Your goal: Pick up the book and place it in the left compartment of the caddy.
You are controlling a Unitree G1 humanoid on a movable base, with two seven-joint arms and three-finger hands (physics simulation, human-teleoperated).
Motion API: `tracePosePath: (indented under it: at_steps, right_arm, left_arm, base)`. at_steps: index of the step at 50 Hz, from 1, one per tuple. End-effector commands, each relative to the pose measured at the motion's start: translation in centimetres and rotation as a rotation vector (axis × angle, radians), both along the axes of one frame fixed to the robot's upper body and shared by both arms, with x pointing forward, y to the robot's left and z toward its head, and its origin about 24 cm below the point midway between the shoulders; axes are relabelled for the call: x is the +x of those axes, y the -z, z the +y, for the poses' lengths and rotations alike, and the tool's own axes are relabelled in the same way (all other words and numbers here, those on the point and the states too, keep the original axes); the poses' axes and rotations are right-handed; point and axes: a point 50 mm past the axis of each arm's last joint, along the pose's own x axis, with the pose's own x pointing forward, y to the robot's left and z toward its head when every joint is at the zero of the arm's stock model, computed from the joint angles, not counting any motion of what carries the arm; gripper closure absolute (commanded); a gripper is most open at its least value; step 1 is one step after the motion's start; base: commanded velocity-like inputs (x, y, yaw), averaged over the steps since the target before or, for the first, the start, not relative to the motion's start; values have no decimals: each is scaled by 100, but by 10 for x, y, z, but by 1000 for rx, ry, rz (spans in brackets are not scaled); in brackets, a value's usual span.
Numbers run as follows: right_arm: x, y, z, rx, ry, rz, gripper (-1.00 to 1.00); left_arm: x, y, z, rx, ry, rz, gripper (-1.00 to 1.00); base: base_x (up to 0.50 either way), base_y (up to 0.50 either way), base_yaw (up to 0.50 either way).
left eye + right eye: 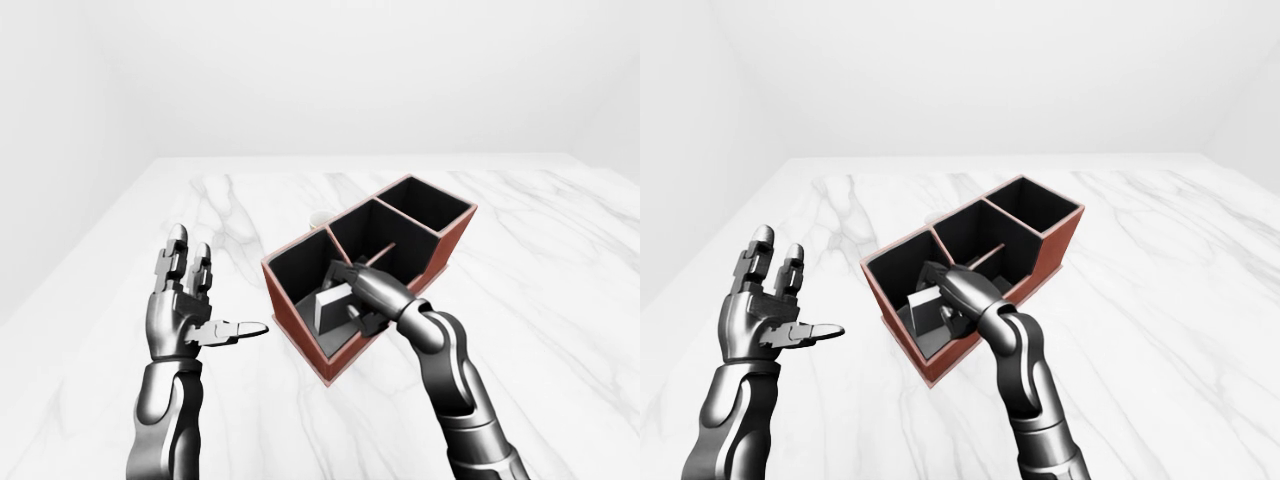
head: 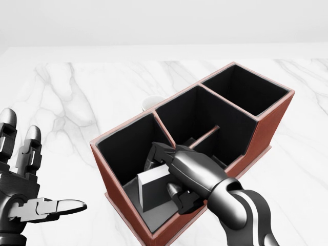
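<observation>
Now book inside caddy's left compartment.

The head view looks steeply down, close over the caddy on the desk. Both eye views sit farther back, facing the far wall, sharing caddy, desk and both arms.

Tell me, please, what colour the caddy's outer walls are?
Reddish-brown caddy walls, black inside; head view.

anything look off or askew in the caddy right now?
Only the book: it sits tilted in the left compartment of the caddy, not flat, with the right robot hand closed on it. No spill or damage shows.
</observation>
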Motion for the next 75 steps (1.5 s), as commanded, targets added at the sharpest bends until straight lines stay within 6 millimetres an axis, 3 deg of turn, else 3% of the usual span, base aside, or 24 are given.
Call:
tracePosePath:
  at_steps: [1, 26, 61, 75]
  right_arm:
    - [1, 1, 4, 56, -26, 24, 100]
    - [8, 0, 9, 12, -12, 13, 100]
    - [15, 17, 8, 61, 4, 90, 100]
    - [17, 11, 13, 55, 26, 27, 100]
  left_arm:
    - [0, 0, 0, 2, 2, 2, -100]
    - [1, 1, -1, 0, 6, 5, -100]
    - [-2, 0, -4, 13, 15, 0, -100]
    - [0, 2, -3, 11, 16, 7, -100]
  base:
    - [0, 0, 0]
    - [0, 0, 0]
    - [0, 0, 0]
    - [0, 0, 0]
